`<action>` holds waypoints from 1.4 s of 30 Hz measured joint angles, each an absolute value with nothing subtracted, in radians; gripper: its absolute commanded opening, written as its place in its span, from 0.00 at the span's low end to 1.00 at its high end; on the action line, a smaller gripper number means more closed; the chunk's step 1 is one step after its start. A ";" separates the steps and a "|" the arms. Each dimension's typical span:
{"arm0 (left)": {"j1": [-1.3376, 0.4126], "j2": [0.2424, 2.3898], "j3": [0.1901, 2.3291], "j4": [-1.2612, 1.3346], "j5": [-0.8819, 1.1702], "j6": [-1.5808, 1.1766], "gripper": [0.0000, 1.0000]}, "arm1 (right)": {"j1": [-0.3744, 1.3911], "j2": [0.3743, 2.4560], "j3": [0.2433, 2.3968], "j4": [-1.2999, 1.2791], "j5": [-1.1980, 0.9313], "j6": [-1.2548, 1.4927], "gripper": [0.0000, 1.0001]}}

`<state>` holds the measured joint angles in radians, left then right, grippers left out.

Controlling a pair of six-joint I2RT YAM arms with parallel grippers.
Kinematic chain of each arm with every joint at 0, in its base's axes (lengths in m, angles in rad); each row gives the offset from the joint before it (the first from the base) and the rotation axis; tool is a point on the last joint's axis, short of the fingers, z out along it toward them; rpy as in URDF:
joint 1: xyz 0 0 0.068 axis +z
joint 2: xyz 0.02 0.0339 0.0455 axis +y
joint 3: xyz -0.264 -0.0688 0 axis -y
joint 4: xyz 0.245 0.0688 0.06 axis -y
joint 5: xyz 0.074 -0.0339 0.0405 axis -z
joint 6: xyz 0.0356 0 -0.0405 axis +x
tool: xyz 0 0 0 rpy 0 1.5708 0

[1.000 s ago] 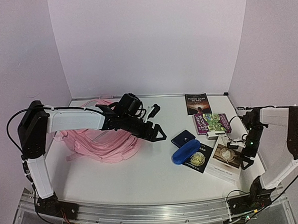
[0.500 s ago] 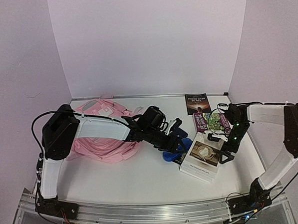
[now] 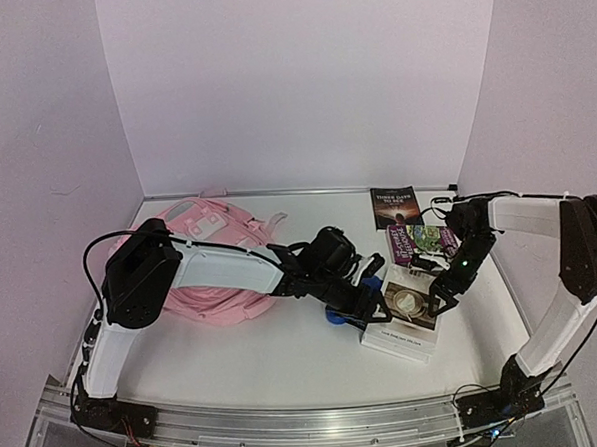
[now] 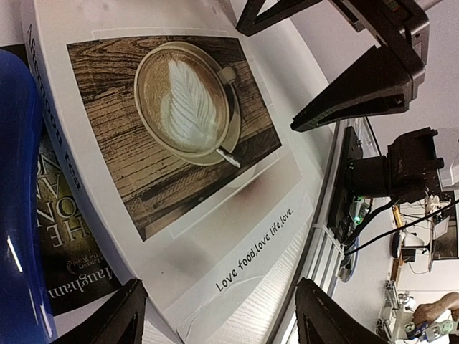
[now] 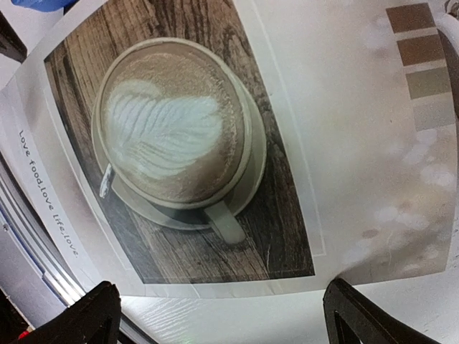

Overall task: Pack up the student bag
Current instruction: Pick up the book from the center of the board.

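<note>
The student bag (image 3: 206,268), pink and soft, lies at the back left, away from both grippers. My left arm reaches across to a white book with a coffee-cup picture (image 3: 404,318) right of centre. My left gripper (image 3: 371,298) (image 4: 222,319) hovers over the near end of the white book (image 4: 215,215), jaws wide apart, nothing pinched. My right gripper (image 3: 444,288) (image 5: 229,319) hangs open over the white book (image 5: 301,107) from the other side. Its black fingers (image 4: 358,79) show in the left wrist view.
A blue case (image 3: 335,314) (image 4: 18,201) lies against the white book's left side, on a dark book (image 4: 72,244). A purple-green book (image 3: 427,242) and a dark book (image 3: 396,206) lie behind. The side walls stand close.
My left arm swung right from the bag to the white book, its jaws narrowing slightly. My right arm came in leftward, and the white book slid left against the blue case.
</note>
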<state>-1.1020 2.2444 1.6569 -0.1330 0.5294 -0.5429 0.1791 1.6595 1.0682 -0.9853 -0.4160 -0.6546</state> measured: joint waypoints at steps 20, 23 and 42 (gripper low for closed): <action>-1.100 2.298 1.641 -0.103 0.486 -0.732 0.71 | 0.183 1.869 1.232 -1.112 -0.446 -0.524 0.89; -1.096 2.308 1.633 -0.035 0.541 -0.743 0.69 | 0.187 1.886 1.226 -1.101 -0.446 -0.522 0.89; -1.080 2.257 1.467 0.240 0.662 -0.827 0.23 | 0.190 1.700 1.206 -1.057 -0.564 -0.525 0.98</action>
